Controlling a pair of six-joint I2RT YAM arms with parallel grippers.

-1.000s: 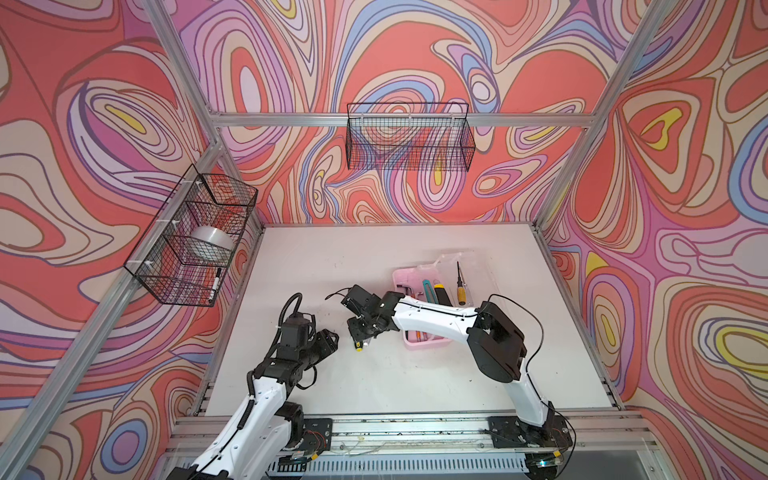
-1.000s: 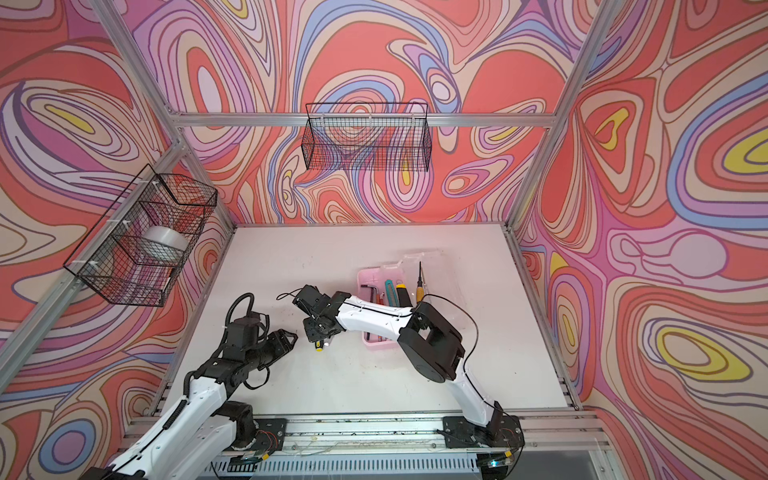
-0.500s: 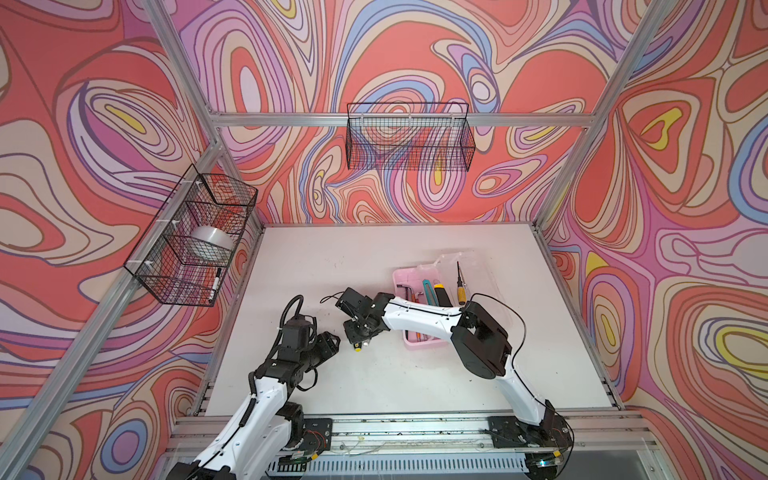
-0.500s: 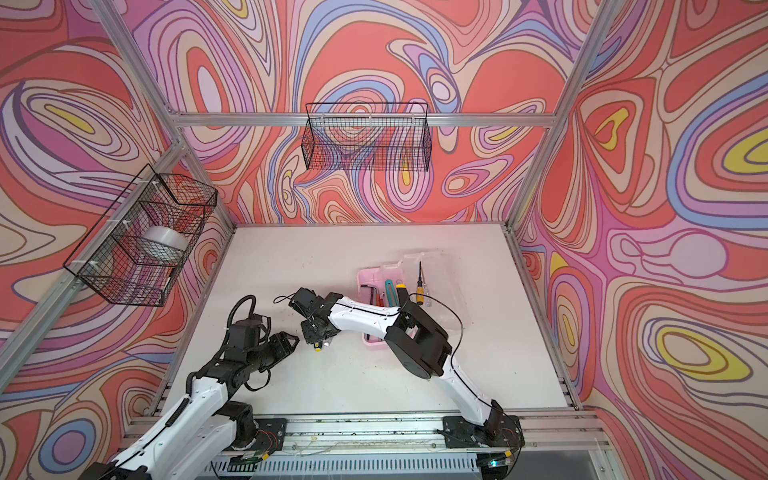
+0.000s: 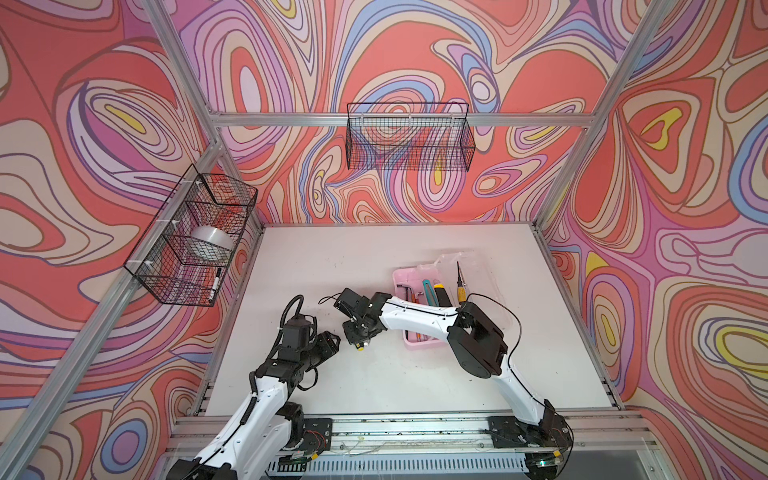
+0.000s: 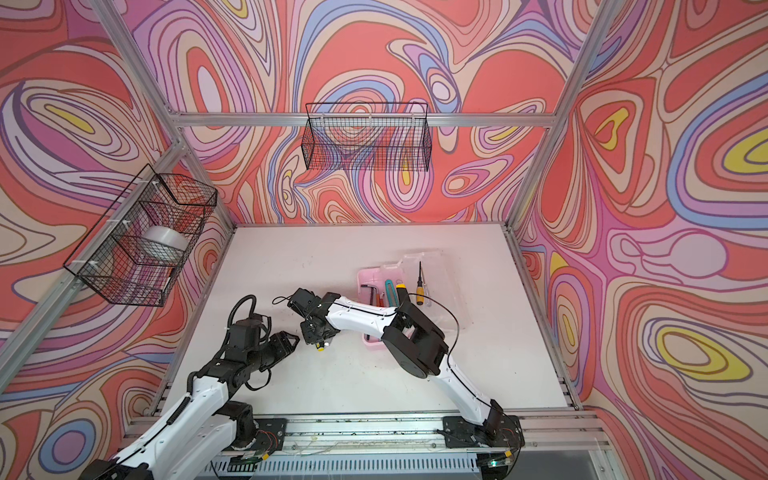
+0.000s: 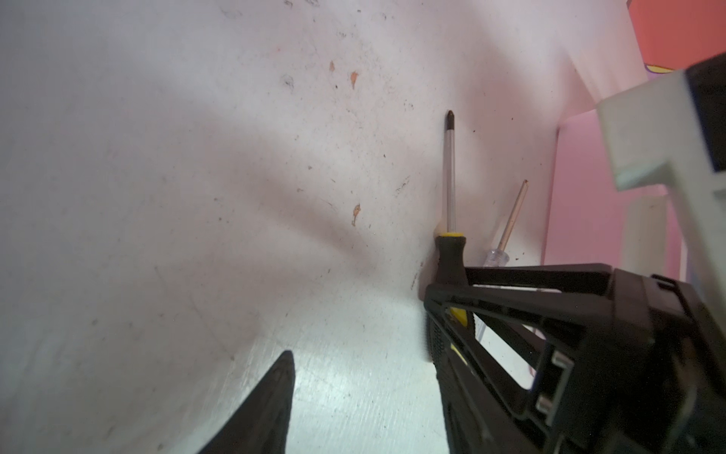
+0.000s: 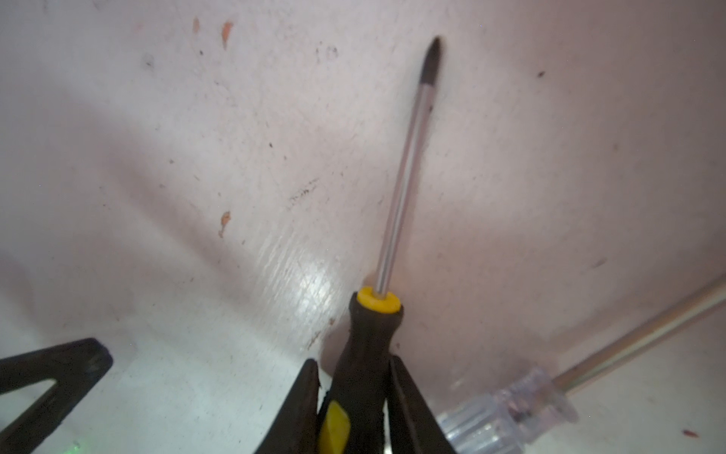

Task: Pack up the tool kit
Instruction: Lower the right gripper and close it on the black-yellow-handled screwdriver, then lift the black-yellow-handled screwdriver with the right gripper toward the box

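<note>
- While two screwdrivers lie loose on it, the white table (image 5: 374,257) shows the packing is only partly done.
- The tool kit (image 5: 402,277) sits open on the right half of the table in both top views.
- Its pink base holds a teal knife (image 5: 427,291) and a yellow-black knife (image 5: 440,294).
- Its clear lid (image 5: 484,270) lies flat beside the base. A yellow-handled screwdriver (image 5: 460,287) seems to rest on the lid.
- The right gripper (image 5: 358,336) reaches across the middle, just left of the pink base. Its two fingers press on a screwdriver's black handle, one on each side.
- The left gripper (image 6: 293,340) hangs close by but does not touch. Its fingers are spread and hold nothing.
- The black-and-yellow screwdriver (image 8: 371,334) is the one being pinched. It seems to lie on the table, with its metal tip pointing away from the gripper.
- I think this is the grab step. Next it should go straight up, move over the pink base, and be let go low down.
- The long metal end may tip or swing, so the lift should be slow.
- The clear-handled screwdriver (image 8: 510,408) lies just beside the pinching fingers. It could get bumped.
- I can see no words, labels or brand names to read.
</note>
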